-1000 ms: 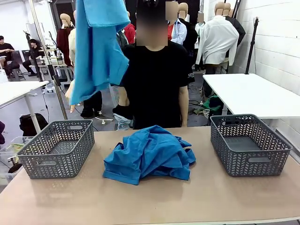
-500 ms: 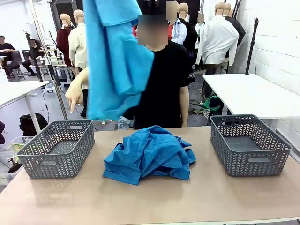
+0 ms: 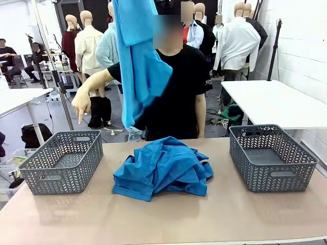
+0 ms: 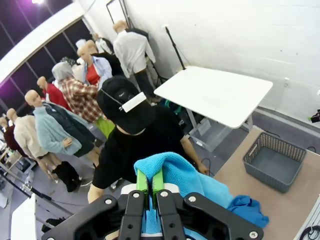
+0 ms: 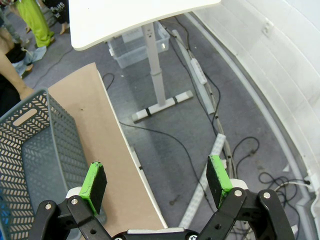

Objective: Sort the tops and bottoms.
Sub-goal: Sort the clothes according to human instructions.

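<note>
Above table (image 3: 230, 214): top (image 3: 138, 61), long axis vertical

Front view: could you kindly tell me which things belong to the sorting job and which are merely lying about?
In the job: hanging blue garment, left gripper shut on it, blue pile, left basket, right basket, person's pointing hand.
Lying about: white side table, black bag on the floor.

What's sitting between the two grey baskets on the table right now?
A crumpled heap of blue garments, seen in the front view. It lies apart from the left basket and the right basket, with bare tabletop on either side.
</note>
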Tool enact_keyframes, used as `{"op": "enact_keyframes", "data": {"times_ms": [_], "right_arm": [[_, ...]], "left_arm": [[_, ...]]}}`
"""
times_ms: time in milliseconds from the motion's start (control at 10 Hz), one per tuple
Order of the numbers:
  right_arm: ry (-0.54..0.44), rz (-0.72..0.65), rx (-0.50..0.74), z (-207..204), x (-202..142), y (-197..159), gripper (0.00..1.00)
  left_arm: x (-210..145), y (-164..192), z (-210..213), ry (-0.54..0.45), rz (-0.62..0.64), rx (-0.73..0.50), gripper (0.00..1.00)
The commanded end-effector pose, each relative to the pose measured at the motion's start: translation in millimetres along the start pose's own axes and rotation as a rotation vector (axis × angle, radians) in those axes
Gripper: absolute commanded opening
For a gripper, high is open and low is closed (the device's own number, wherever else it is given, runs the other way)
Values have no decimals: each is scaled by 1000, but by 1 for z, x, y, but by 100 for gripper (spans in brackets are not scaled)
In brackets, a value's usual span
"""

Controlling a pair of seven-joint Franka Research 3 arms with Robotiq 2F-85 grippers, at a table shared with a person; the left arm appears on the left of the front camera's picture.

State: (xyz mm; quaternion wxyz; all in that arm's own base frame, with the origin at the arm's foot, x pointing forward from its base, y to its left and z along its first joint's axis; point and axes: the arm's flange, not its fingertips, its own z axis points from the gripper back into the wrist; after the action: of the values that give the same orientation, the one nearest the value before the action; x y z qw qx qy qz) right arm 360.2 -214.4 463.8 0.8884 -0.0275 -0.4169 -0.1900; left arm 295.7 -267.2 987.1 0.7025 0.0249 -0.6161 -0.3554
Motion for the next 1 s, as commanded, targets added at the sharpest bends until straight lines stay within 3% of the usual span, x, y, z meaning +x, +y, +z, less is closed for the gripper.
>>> {"op": "enact_keyframes", "data": {"times_ms": [0,300,600,900], "right_arm": [[10,-1,5,0,-1,-2,100],[10,-1,5,0,-1,-2,100],[10,-1,5,0,-1,-2,100],[10,-1,5,0,-1,-2,100]], "left_arm": [[-7,3,-12,21,4,2,0],[-56,52,-7,39,69,79,0],[-114,90,4,86,54,211,0],[-175,128,13,171,87,224,0]]}}
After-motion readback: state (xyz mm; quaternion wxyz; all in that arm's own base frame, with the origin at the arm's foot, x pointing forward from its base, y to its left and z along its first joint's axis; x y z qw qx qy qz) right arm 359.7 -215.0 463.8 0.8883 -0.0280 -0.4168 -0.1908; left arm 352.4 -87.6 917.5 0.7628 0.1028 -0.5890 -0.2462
